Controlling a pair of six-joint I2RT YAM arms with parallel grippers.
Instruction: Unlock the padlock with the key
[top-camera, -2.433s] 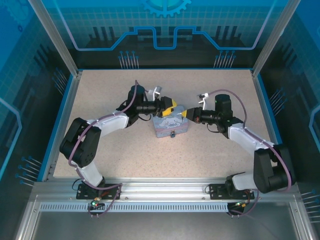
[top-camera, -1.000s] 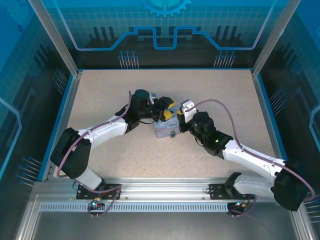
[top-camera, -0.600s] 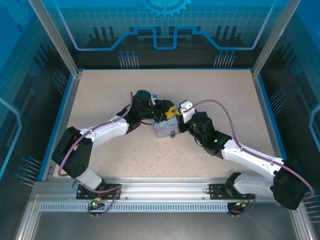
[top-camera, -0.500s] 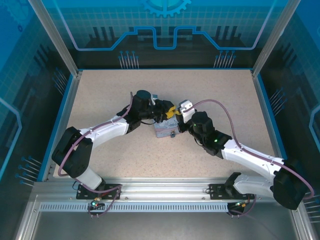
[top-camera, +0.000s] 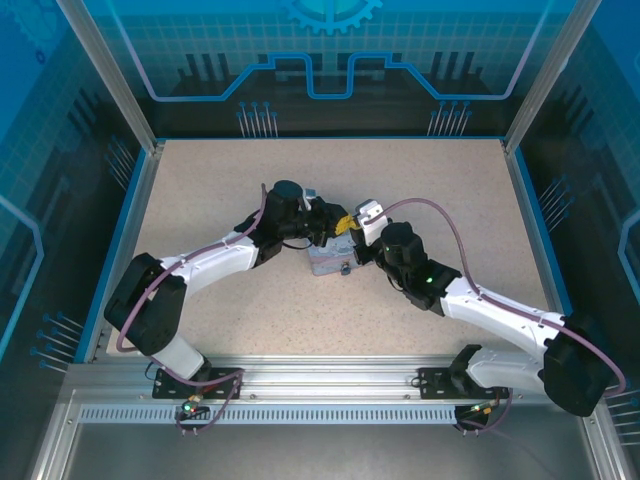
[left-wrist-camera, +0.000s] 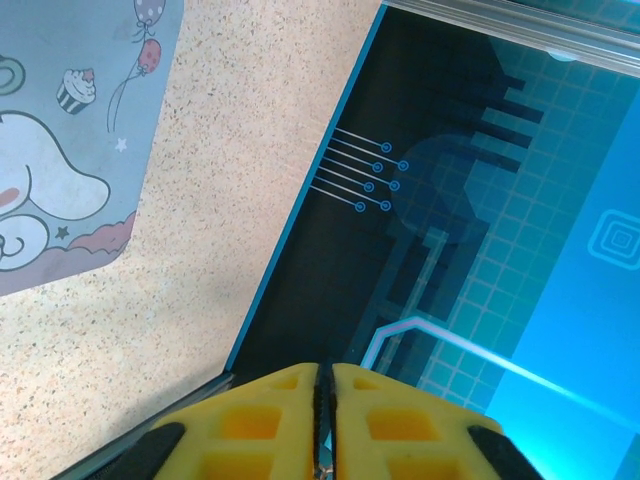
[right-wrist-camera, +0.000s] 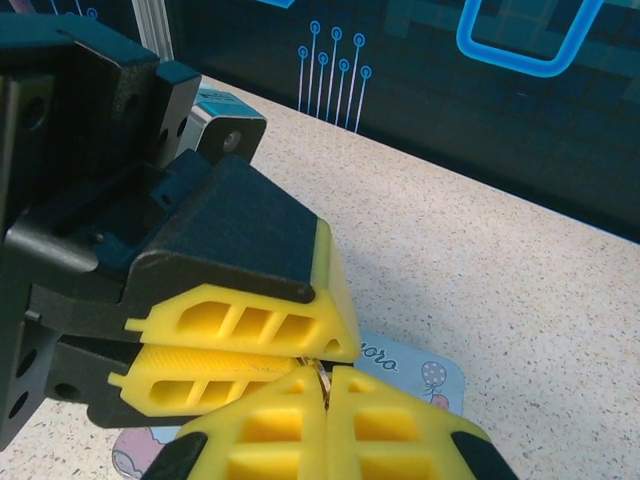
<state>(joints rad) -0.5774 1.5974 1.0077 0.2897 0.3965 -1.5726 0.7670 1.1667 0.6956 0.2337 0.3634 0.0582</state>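
Note:
Above the pastel cartoon tin (top-camera: 328, 261) my two grippers meet tip to tip. The left gripper (top-camera: 337, 221) is shut, and its yellow fingers (right-wrist-camera: 240, 322) lie stacked in the right wrist view. The right gripper (top-camera: 353, 230) is shut too. A thin brownish metal piece, the key (right-wrist-camera: 324, 373), runs from the gap of the left fingers into the slit between the right fingertips (right-wrist-camera: 290, 415), so both pinch it. The padlock (top-camera: 345, 268) is a tiny dark spot on the tin's near side. In the left wrist view the left gripper (left-wrist-camera: 323, 385) shows a hairline slit.
The tin's lid (left-wrist-camera: 60, 150) with its white cartoon figure lies at the left of the left wrist view. Blue glass walls (top-camera: 330, 60) and a blue rim (top-camera: 120, 230) close in the speckled table (top-camera: 430, 190). Open tabletop lies around the tin on all sides.
The right arm has turned its gripper and brought its fingertips against the left gripper's. Over the last second both grippers barely shifted.

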